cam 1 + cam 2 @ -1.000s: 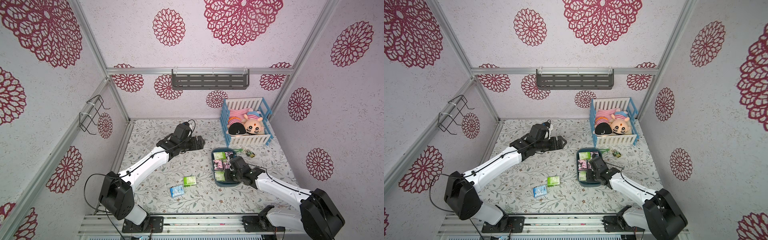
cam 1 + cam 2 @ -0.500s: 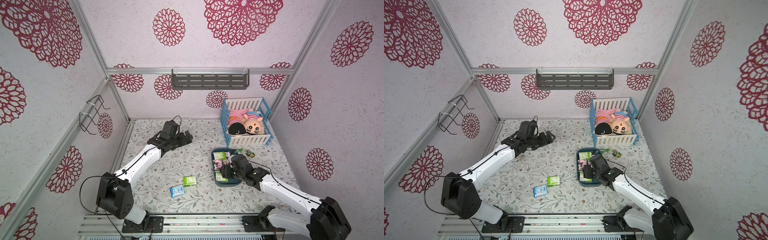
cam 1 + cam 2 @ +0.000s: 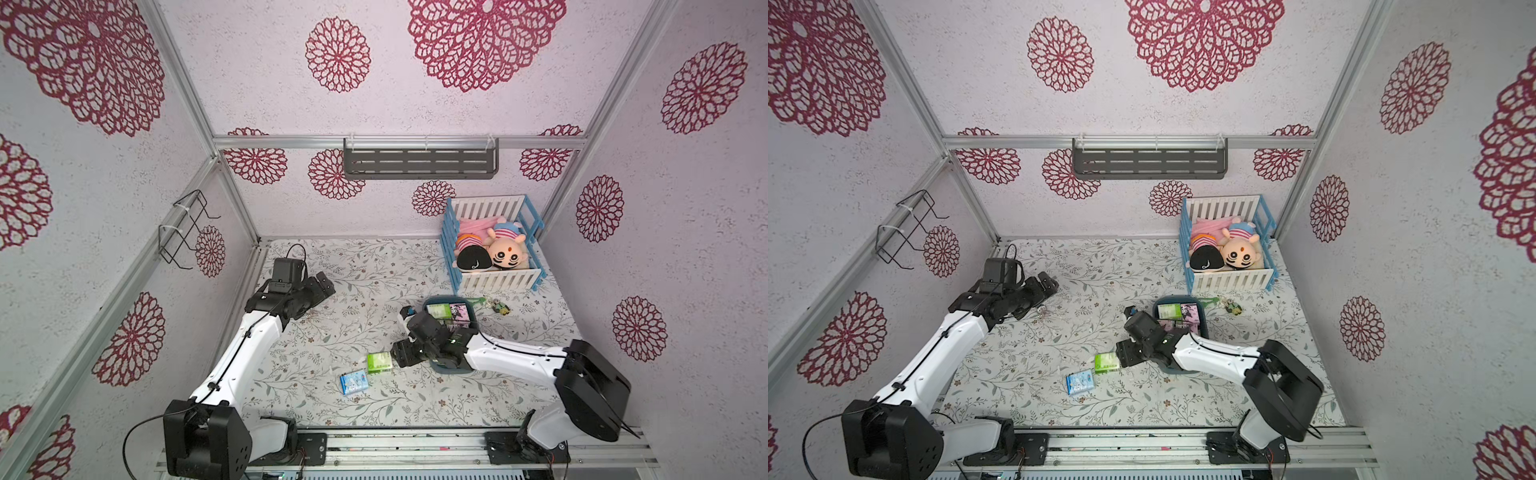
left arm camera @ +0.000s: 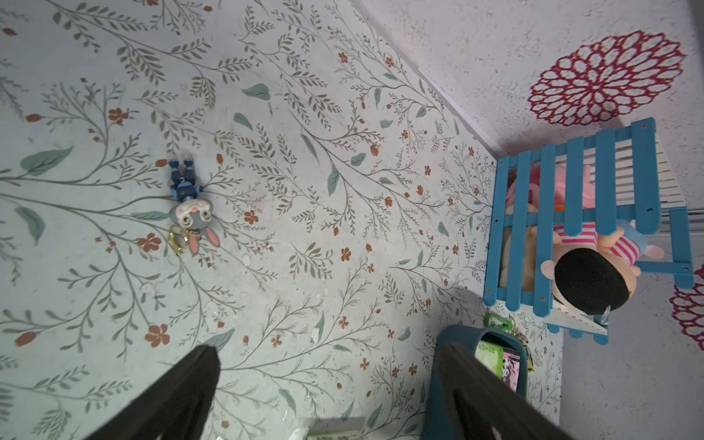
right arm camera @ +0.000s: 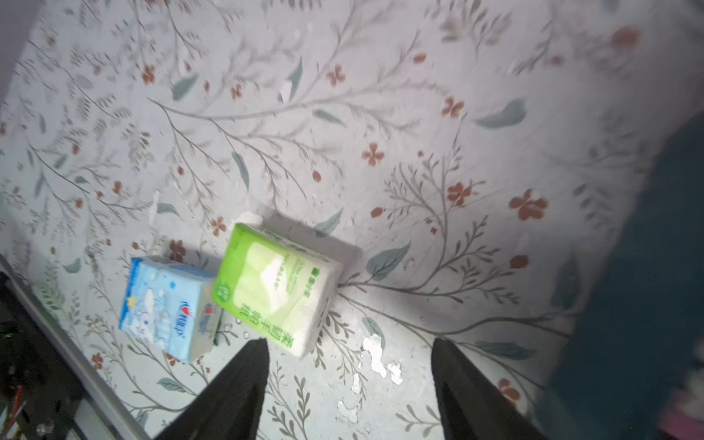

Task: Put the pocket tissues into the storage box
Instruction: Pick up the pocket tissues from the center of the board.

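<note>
Claw (image 5: 348,344) (R) wide, by grn pack (image 5: 275,286).

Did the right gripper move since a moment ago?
Yes. In a top view, the right gripper has swung off the storage box, out toward the green pack lying beside it.

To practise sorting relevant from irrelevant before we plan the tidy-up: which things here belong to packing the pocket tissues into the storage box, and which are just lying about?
Belongs to the job:
green-and-white pack; light blue pack; storage box, with more packs inside.

Just lying about:
toy crib; plush dolls; rabbit keyring; wall shelf; wire rack.
</note>
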